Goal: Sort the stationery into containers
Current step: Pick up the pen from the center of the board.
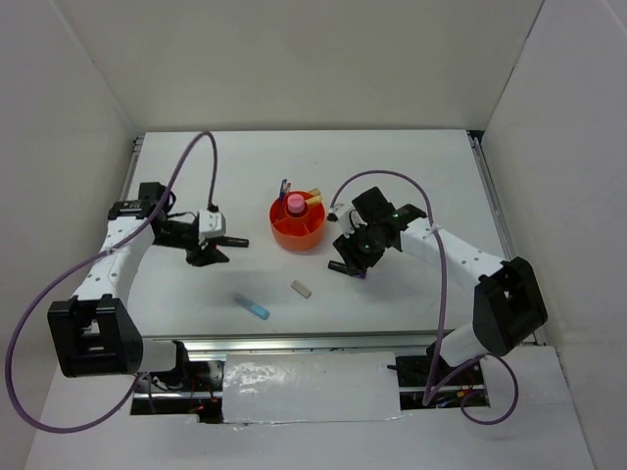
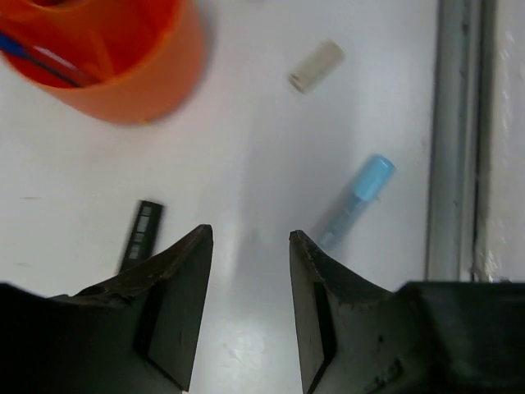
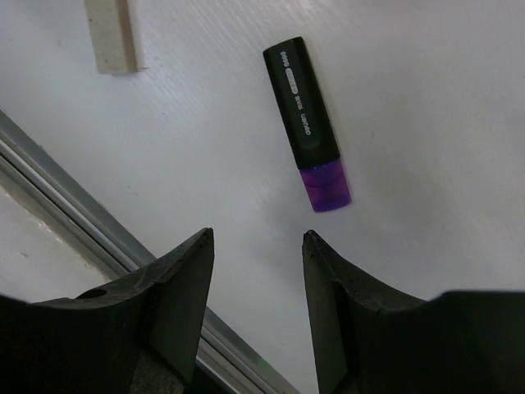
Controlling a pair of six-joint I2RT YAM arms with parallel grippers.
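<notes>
Four pieces of stationery are lying on the white table (image 1: 411, 176) outside the orange organizer (image 1: 299, 230). A purple-black highlighter (image 3: 306, 123) is lying to the near right of the organizer, a grey-white eraser (image 1: 301, 288) on its near side, and a light blue marker (image 1: 252, 306) to its near left. A black highlighter or marker is also lying near the organizer on its left side.

The right gripper (image 3: 258, 234) is being held above the table with its jaws about half apart and nothing between them; the highlighter is lying just ahead of them, not touched. The left gripper (image 2: 250, 234) is standing the same way, half apart and empty, with the light blue marker just beside its right finger.

The highlighter is probably light, stiff and smooth, so it may be slipping or rolling under a poor grip. It is best being taken across the middle of the black barrel, not at the purple cap.

Inside the organizer, a pink cylinder (image 1: 295, 204) is standing in the central cup. A yellow marker (image 1: 313, 199) is leaning in a far right compartment, and thin blue and red pens (image 1: 284, 186) in a far left one.
</notes>
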